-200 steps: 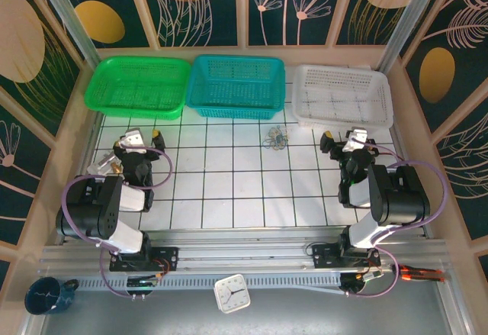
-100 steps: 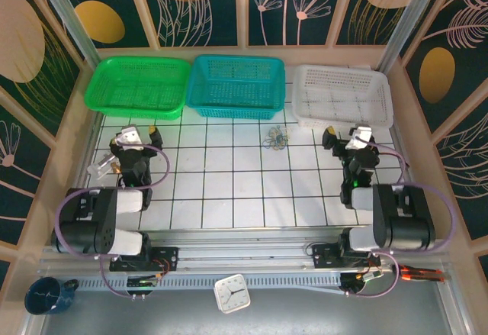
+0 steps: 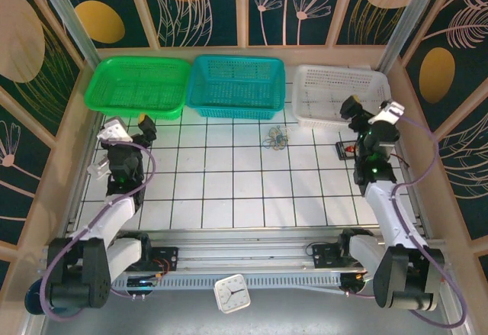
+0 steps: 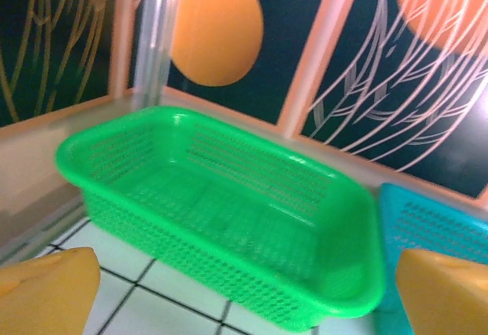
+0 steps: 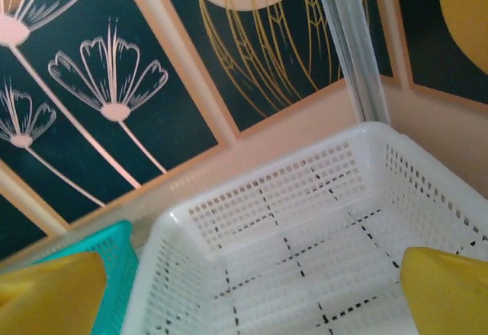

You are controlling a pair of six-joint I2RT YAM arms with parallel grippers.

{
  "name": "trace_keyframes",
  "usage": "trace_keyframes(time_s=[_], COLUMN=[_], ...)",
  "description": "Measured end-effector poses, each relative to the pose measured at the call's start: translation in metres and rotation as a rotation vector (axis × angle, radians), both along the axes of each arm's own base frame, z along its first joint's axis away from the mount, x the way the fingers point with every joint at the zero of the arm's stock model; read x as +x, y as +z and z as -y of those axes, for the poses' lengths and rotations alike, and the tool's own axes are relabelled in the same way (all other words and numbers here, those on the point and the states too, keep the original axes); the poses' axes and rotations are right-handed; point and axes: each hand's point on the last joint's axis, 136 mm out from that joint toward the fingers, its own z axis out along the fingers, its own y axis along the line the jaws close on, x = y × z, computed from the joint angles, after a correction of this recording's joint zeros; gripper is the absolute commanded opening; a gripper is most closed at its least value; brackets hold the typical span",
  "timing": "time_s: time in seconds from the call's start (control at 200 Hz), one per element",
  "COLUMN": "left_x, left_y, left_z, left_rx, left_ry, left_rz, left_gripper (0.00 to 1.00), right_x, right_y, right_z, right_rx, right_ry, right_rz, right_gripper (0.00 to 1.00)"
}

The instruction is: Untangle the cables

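The cables (image 3: 276,138) lie as a small tangle of thin tan, grey and bluish loops on the white tiled table (image 3: 229,182), just in front of the teal basket. My left gripper (image 3: 130,127) hangs open near the front edge of the green basket (image 3: 137,85), well left of the cables. In the left wrist view its yellow fingertips (image 4: 46,289) stand wide apart with nothing between them, facing the green basket (image 4: 229,213). My right gripper (image 3: 371,111) is open at the front of the white basket (image 3: 343,95), right of the cables. The right gripper (image 5: 244,297) points into the white basket (image 5: 305,236).
A teal basket (image 3: 236,85) stands between the green and white ones along the back. A small black box with a red-black lead (image 3: 345,149) lies under the right arm. A clear object (image 3: 99,169) sits at the table's left edge. A white clock (image 3: 231,293) lies at the near rail.
Both arms have unfolded and risen. The left gripper moved up near the green basket; the right gripper moved up near the white basket. Both stayed open.
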Motion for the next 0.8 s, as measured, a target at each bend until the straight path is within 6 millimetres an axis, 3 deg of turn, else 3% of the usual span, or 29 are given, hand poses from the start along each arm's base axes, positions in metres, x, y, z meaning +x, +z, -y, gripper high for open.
trace_keyframes(time_s=[0.165, 0.35, 0.49, 0.575, 0.706, 0.801], left_x=[-0.001, 0.007, 0.013, 0.011, 0.006, 0.005], left_y=[0.024, 0.025, 0.008, -0.006, -0.015, -0.024], left_z=[0.021, 0.051, 0.071, 0.083, 0.109, 0.126], left_rx=[-0.09, -0.166, -0.232, -0.258, -0.259, -0.256], left_ry=[-0.127, -0.288, -0.391, -0.427, -0.492, -0.533], left_rz=[0.007, -0.085, -0.187, -0.243, -0.283, -0.321], left_gripper=[0.99, 0.99, 0.99, 0.99, 0.99, 0.99], right_x=[0.001, -0.002, -0.002, 0.0, 0.005, 0.01], right_y=[0.002, -0.029, -0.068, -0.102, -0.162, -0.193], right_z=[-0.028, -0.081, -0.131, -0.155, -0.176, -0.183], right_rx=[0.068, 0.108, 0.1, 0.085, 0.038, 0.004], right_ry=[0.147, 0.315, 0.426, 0.461, 0.459, 0.441], right_rz=[-0.07, -0.209, -0.339, -0.438, -0.592, -0.672], right_gripper=[0.99, 0.99, 0.99, 0.99, 0.97, 0.97])
